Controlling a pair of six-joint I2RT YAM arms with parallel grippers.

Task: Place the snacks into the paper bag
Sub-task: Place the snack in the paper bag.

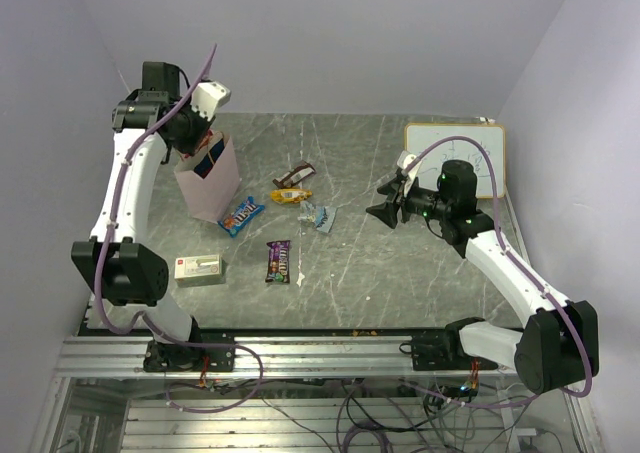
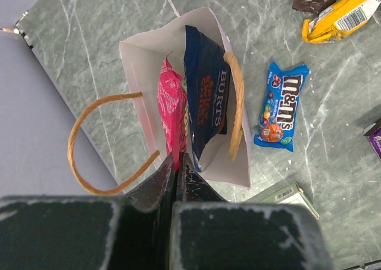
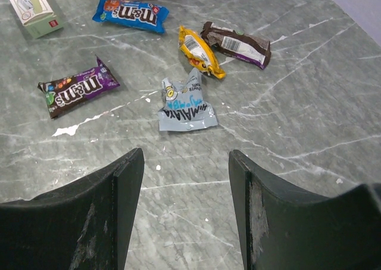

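One table [image 1: 400, 273]: grey marbled top carrying the bag, five loose snacks, a box and a whiteboard.
Whiteboard [image 1: 455, 158]: tan-framed, at the far right edge, no part of the job.
Left gripper [image 2: 177, 165]: directly above the bag's mouth, fingers pressed together. The red-pink packet's edge sits right at the tips, and whether it is nipped there I cannot tell.
Right gripper [image 3: 186, 180]: fingers partly open and holding nothing, well above the table and facing the silver packet.
Paper bag [image 2: 137, 43]: pale mauve, upright at the far left, mouth open, twine handles splayed outward.
Dark blue packet [image 2: 205, 97]: the largest snack, standing on end inside the bag.
Red-pink packet [image 2: 171, 106]: inside the bag, beside the dark blue one.
Beige box [image 1: 198, 267]: near the left arm's base, not a snack.
Blue M&M's [image 2: 281, 112]: flat on the table, just beside the bag.
Purple-brown M&M's [image 3: 77, 91]: nearer the front edge, apart from the others.
Brown bar [image 3: 237, 42]: mid-table, touching the yellow packet.
Yellow packet [image 3: 199, 50]: between the brown bar and the silver packet.
Silver packet [image 3: 186, 106]: crumpled, closest to the right gripper.
Progress: two snacks visibly bagged, five outside, so by my count under halfway.
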